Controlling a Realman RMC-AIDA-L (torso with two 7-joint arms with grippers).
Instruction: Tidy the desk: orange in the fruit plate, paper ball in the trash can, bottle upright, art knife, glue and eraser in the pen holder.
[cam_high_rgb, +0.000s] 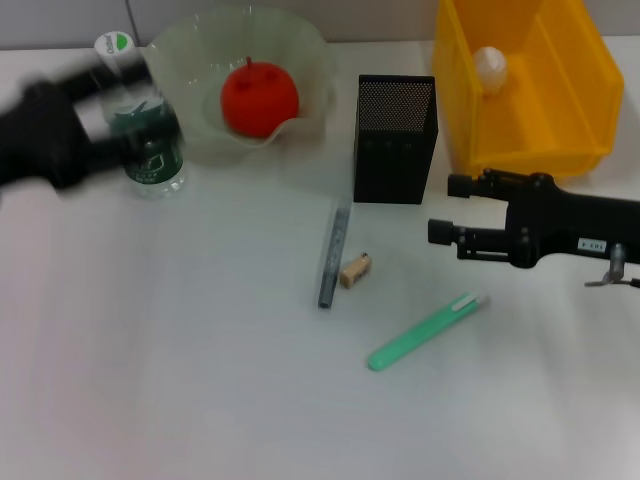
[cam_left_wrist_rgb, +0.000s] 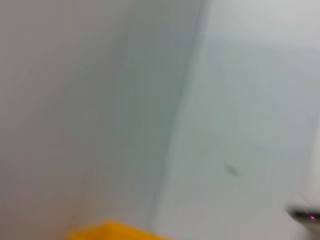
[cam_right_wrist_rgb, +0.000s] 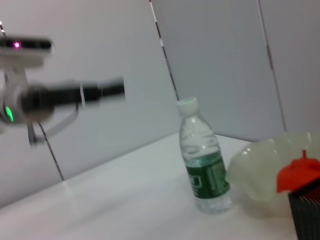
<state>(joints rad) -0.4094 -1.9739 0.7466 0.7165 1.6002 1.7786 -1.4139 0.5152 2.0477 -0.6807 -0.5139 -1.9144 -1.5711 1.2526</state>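
On the desk (cam_high_rgb: 200, 380), far left side, bottle (cam_high_rgb: 145, 125) stands upright, just beside the plate (cam_high_rgb: 300, 60); orange (cam_high_rgb: 259, 98) sits in the plate. Left gripper (cam_high_rgb: 100, 85) is blurred at the far left by the bottle's upper part, fingers spread wide, not touching it. Right wrist view shows the bottle (cam_right_wrist_rgb: 202, 160) standing free on its base with the left gripper (cam_right_wrist_rgb: 112, 90) apart from it, off to one side near cap height. Paper ball (cam_high_rgb: 489, 66) lies in the trash can (cam_high_rgb: 575, 110). Pen holder (cam_high_rgb: 395, 140) stands between plate and trash can. Still loose on the desk: grey art knife (cam_high_rgb: 333, 255) in front of the holder, eraser (cam_high_rgb: 355, 270) just beside it, green glue stick (cam_high_rgb: 425, 332) nearer the robot. Right gripper (cam_high_rgb: 445, 208) hovers in front of the trash can, right of the holder, fingers spread, holding nothing. Left wrist view is too blurred to read.
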